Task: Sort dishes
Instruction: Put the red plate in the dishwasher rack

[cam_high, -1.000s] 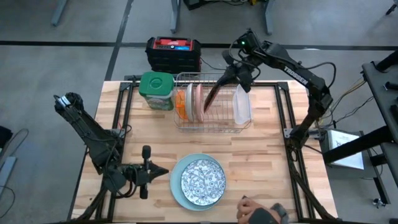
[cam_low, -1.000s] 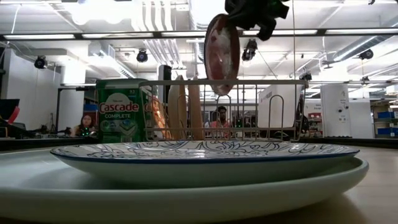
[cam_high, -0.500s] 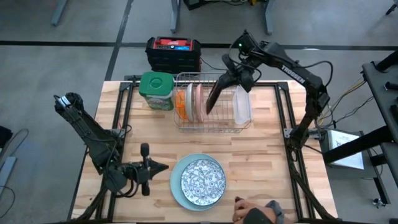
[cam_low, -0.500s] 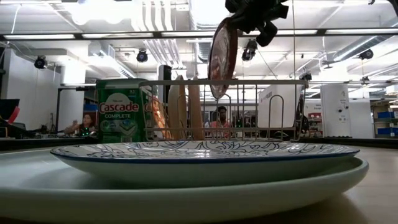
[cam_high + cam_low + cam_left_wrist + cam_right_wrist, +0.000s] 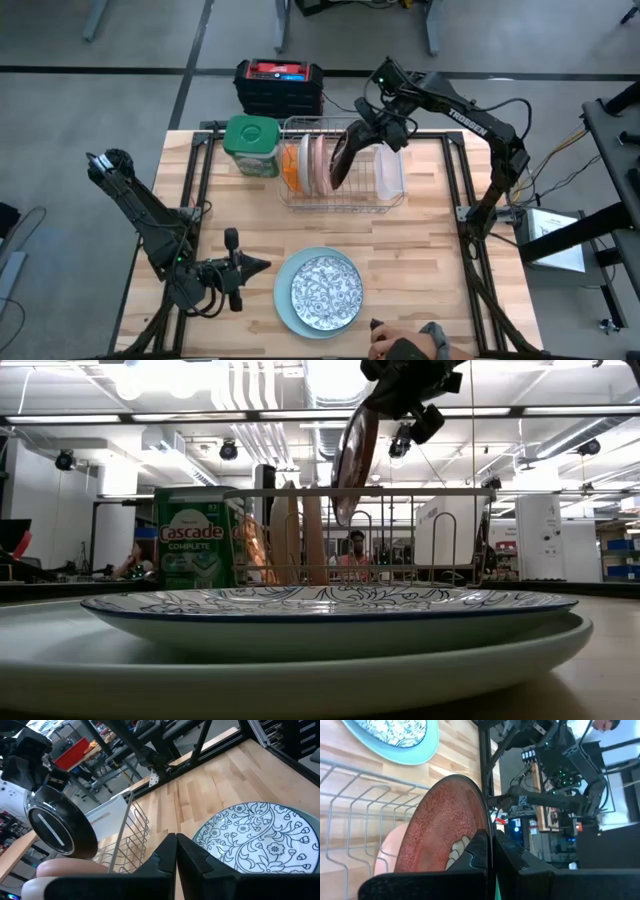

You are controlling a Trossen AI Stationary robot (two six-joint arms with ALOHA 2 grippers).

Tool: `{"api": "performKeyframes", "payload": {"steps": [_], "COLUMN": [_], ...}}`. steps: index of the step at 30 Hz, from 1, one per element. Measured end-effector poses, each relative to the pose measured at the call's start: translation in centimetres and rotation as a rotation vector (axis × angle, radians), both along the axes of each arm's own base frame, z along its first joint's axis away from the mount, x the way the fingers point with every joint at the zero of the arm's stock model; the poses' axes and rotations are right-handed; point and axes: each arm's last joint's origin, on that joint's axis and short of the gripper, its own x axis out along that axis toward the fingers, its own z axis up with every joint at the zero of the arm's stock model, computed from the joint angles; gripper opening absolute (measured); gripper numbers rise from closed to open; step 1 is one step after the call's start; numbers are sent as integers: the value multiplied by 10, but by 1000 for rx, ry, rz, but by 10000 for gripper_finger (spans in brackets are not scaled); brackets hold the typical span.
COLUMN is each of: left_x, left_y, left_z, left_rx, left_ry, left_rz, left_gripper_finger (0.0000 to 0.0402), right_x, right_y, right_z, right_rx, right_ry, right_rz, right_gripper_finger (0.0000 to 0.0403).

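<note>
My right gripper (image 5: pixel 374 134) is shut on the dark red plate (image 5: pixel 342 160) and holds it over the wire rack (image 5: pixel 340 202). That plate shows nearly edge-on in the low view (image 5: pixel 354 460). The orange plate (image 5: pixel 291 165) and the pink plate (image 5: pixel 318 165) stand on edge in the rack. The patterned grey plate (image 5: pixel 321 290) lies on the larger light blue plate (image 5: pixel 283 300) near the table's near edge. My left gripper (image 5: pixel 246 268) waits shut beside them, to their left. My right gripper pinches the dark red plate's rim (image 5: pixel 481 826) between its two fingers (image 5: pixel 474 854), one on each face. They come from above and from the right, slanting down. The plate hangs tilted below them, right of the pink plate (image 5: pixel 395 851); whether it touches the rack I cannot tell.
A clear plastic tub (image 5: pixel 388 170) stands in the rack's right end. The green-lidded jar (image 5: pixel 250 136) sits left of the rack, and a black and red case (image 5: pixel 279 82) lies beyond the far edge. A person's hand (image 5: pixel 398 346) rests at the near edge.
My right gripper has moved a little toward the table's near edge, toward the rack, and has turned. The dark red plate has swung from showing its face in the low view to nearly edge-on. The person's hand has slid left along the near edge.
</note>
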Motion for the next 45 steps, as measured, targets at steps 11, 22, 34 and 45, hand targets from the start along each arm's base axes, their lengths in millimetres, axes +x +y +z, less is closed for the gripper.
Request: {"api": "performKeyframes", "payload": {"steps": [11, 22, 34, 45], "left_x": [0, 0, 0, 0], "left_y": [0, 1, 1, 1], "left_z": [0, 1, 1, 2], "left_rx": [0, 7, 11, 10], "left_ry": [-1, -12, -19, -19], "left_rz": [1, 24, 37, 37], "left_gripper_finger": [0, 0, 0, 0], "right_x": [1, 1, 2, 7], "right_y": [0, -1, -2, -7], "right_z": [-14, -18, -28, -46], "right_rx": [-19, -28, -41, -94], "right_ry": [17, 18, 37, 41], "right_rz": [13, 18, 7, -26], "right_gripper_finger": [0, 0, 0, 0]}}
